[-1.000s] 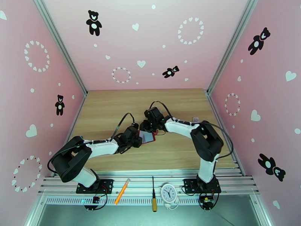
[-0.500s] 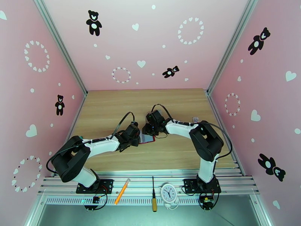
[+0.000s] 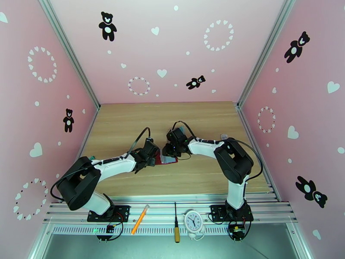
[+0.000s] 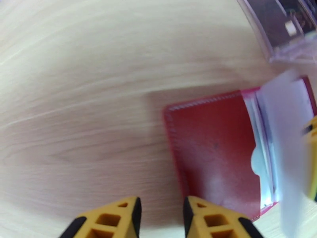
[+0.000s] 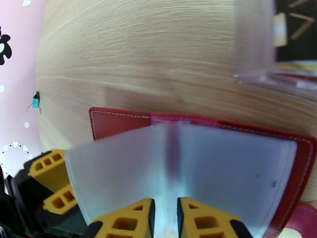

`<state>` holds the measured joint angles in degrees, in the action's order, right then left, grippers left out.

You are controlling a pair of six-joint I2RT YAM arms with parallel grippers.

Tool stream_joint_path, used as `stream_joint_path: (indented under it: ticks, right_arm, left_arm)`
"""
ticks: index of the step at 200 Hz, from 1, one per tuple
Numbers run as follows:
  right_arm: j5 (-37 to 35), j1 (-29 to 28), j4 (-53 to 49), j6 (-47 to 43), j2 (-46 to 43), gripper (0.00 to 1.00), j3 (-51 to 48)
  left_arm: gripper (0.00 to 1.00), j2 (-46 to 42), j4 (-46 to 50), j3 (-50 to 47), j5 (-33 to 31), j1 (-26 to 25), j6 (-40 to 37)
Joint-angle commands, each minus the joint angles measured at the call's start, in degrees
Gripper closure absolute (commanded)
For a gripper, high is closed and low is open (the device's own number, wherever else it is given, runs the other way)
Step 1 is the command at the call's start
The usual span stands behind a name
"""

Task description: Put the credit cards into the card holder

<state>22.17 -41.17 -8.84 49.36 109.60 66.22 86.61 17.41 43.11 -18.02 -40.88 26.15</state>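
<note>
From above, the dark-red leather-like folding card holder lies open at the middle of the wooden table. The left gripper is at its 9 o'clock and the right gripper at its 12 o'clock. I judge the arms crowd it from two sides so that one can steady the cover while the other parts the pockets.

From the left wrist, the left gripper stands narrowly parted with nothing between its tips. The card holder lies flat on the wood at its 1 o'clock, its near corner just beside the tips. The grey clear pockets are lifted off the cover. Farther off at 1 o'clock, a clear slotted plastic stand holds what looks like a dark card, blurred.

From the right wrist, the right gripper is nearly closed, and it seems to pinch the pocket leaves at their spine. The leaves fan out towards 10 and 2 o'clock over the card holder, probably to expose a slot. The left gripper waits at 9 o'clock.
</note>
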Motion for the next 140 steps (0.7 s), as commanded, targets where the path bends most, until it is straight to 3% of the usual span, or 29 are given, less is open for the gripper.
stream_joint_path:
  ticks: [1, 37, 86, 140]
  right_arm:
    - [1.5, -1.0, 0.1, 0.6, 2.0, 0.78, 3.0]
    - [3.1, -1.9, 1.6, 2.0, 5.0, 0.78, 4.2]
    - [2.9, -1.9, 2.9, 2.6, 7.4, 0.78, 3.8]
    - [3.8, -1.8, 10.4, 8.1, 8.4, 0.79, 1.2]
  left_arm:
    - [0.61, -2.9, 0.8, -0.3, -1.3, 0.4, 0.7]
    - [0.58, -4.7, 0.2, -0.8, -0.3, 0.5, 0.9]
    - [0.54, -4.5, -5.9, -2.8, 8.5, 0.5, 0.7]
    - [0.53, 0.3, -6.5, -2.6, 9.6, 0.6, 1.6]
